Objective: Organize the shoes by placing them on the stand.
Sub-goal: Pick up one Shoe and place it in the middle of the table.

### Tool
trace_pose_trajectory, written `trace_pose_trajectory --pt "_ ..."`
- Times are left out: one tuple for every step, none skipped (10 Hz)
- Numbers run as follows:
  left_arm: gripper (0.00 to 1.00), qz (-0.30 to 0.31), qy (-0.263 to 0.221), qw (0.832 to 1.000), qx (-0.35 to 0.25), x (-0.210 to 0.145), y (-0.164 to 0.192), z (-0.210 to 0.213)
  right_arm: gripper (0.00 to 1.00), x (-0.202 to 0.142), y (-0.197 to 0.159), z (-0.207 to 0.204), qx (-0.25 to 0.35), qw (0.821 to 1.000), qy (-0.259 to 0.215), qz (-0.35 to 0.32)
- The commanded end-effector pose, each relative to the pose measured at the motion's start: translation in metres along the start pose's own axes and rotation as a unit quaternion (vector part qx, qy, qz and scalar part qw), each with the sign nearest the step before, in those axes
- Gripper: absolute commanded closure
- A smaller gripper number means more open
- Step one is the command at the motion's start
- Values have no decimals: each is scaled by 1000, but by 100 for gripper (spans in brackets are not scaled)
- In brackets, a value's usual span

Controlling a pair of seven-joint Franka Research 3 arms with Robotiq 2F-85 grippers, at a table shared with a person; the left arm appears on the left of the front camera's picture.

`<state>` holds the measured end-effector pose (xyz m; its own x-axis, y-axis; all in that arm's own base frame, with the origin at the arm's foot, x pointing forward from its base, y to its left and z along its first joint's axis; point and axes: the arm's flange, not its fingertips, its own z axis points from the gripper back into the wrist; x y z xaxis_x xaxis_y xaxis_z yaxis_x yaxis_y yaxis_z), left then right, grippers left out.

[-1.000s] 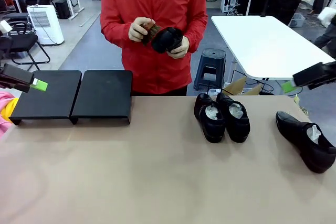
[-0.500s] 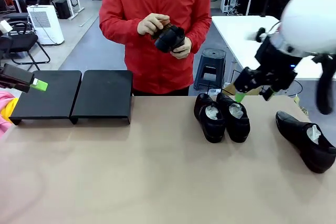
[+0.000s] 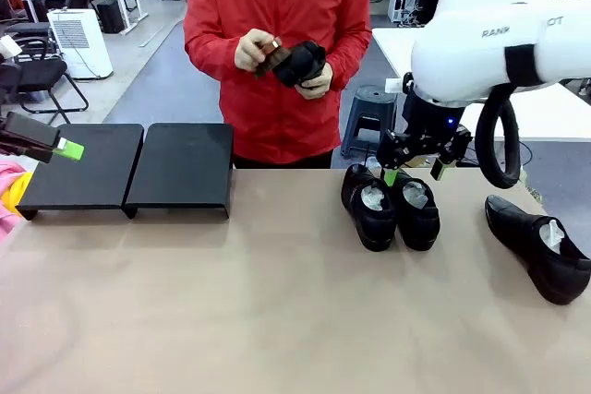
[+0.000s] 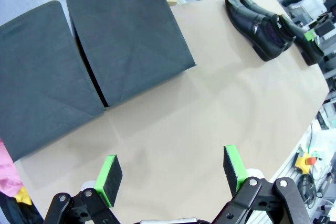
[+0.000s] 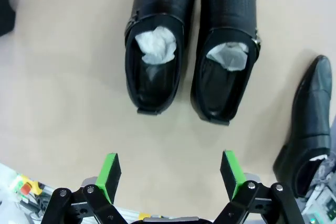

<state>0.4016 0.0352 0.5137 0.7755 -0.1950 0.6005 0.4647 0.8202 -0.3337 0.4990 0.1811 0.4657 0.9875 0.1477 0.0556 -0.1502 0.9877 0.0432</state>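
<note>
Beige tabletop (image 3: 231, 320) is being shown across the lower half of the front view, with an office of desks and chairs lying behind a person in a red top (image 3: 277, 6). At the left of that frame the stand (image 3: 129, 168) is sitting at the table's far edge, its two matte-black sections lying side by side. Right of centre a pair of shoes (image 3: 371, 219) is lying side by side, touching, with white paper being seen inside each. A third shoe (image 3: 540, 246) is lying apart near the right edge. A fourth shoe (image 3: 297, 64) is being gripped at chest height by one hand (image 3: 319, 85) of the person, while a brown brush (image 3: 268, 51) is being clasped against it by the other hand (image 3: 247, 48).

The right gripper (image 3: 416, 173) is being held just above the heel ends of the pair, its jaws spread wide and nothing being grasped. In the right wrist view the pair is lying in the upper half, beyond the green pads (image 5: 110, 171) and clear of them. The left gripper (image 3: 65, 149) is being held at the far left edge of the front view, over the stand's outer section. In the left wrist view its jaws are likewise being kept wide apart and empty, with the stand lying across the upper left and bare table below.
</note>
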Motion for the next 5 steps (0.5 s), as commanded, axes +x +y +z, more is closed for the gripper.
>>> trace_pose_trajectory --pt "0 -2 -5 1000 -9 0 1 0 0 11 0 -3 -28 999 -29 -17" --pt "0 -2 -5 1000 -9 0 1 0 19 12 -1 -8 -20 999 -39 -11" --pt "0 -2 -5 1000 -9 0 1 0 38 14 -3 -10 -12 998 -65 -11" --pt "0 -2 -5 1000 -9 0 1 0 38 15 -3 -11 -12 998 -63 -17" --pt "0 -2 -5 1000 -9 0 1 0 38 17 -3 -15 -6 998 -65 -20"
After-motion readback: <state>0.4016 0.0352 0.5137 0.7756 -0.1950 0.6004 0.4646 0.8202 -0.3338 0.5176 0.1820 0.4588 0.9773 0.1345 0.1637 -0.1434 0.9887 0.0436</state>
